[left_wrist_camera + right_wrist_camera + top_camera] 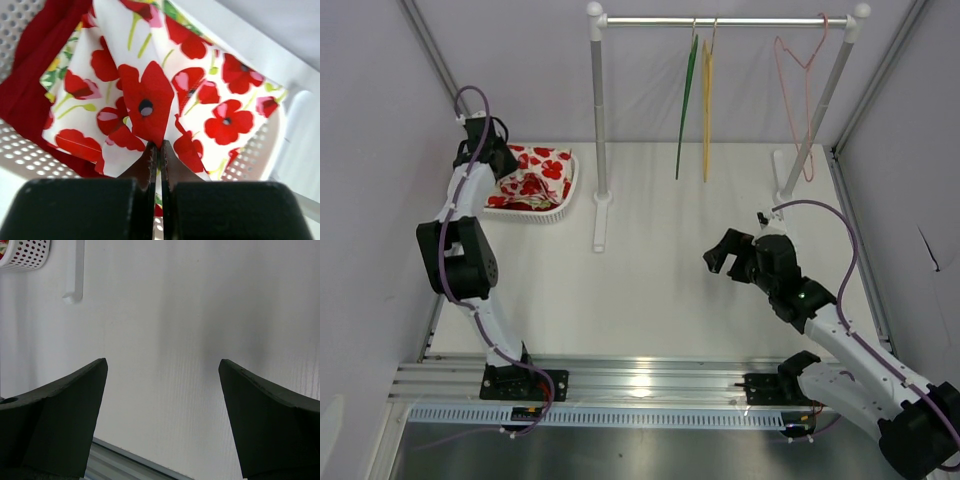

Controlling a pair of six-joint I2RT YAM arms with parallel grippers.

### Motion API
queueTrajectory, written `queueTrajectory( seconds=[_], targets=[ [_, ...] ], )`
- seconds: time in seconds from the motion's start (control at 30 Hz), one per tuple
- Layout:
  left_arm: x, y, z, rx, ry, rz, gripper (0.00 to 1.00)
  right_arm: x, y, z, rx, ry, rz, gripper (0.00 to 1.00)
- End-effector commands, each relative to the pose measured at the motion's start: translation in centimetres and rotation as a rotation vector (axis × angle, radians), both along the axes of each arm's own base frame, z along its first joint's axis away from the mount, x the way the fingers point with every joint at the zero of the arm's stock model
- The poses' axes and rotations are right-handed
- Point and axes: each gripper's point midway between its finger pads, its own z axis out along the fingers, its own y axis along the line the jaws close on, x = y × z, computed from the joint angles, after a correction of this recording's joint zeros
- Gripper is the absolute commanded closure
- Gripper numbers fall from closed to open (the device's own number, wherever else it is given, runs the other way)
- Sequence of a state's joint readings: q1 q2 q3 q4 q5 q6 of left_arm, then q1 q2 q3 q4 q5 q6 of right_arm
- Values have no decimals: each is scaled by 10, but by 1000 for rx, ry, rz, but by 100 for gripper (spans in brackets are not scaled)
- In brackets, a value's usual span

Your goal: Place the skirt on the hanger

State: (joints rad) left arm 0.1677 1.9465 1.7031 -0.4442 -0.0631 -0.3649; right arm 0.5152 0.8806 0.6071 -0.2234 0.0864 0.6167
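Red poppy-print fabric, the skirt (pixel 150 100), lies bunched in the white perforated basket (pixel 567 203) at the far left of the table (pixel 670 290), with no long axis or waistband that can be made out in its crumpled state. The left gripper (pixel 159 150) is above the basket directly over the cloth, its fingers drawn together to a narrow slit with a peaked fold of the skirt pinched between the tips; the left arm is plainly the nearer one. The right gripper (pixel 162 375) hangs over bare table right of centre, well apart from the basket, jaws spread wide and holding nothing. From the pinch point, the rail (pixel 720 20) stands to the right and farther back, carrying a green hanger (pixel 688 100) and a yellow hanger (pixel 707 100) close together and a pink hanger (pixel 798 70) nearer the right post. In my judgement the coming move is a lift out of the basket and a carry rightward towards the rail, where the right arm is better placed to assist.
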Motion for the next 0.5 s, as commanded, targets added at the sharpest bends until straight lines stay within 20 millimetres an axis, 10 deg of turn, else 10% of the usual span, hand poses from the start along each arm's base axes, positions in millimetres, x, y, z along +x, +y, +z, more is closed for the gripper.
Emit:
queueTrajectory(
  seconds=[0.0,0.47],
  targets=[
    [-14,-21,19,-42,-84,-17,100,5,-2,26,10,-63,-6,1],
    [-57,-73,121,46,-245,-111,100,12,-5,51,-21,-107,1,1]
  ],
)
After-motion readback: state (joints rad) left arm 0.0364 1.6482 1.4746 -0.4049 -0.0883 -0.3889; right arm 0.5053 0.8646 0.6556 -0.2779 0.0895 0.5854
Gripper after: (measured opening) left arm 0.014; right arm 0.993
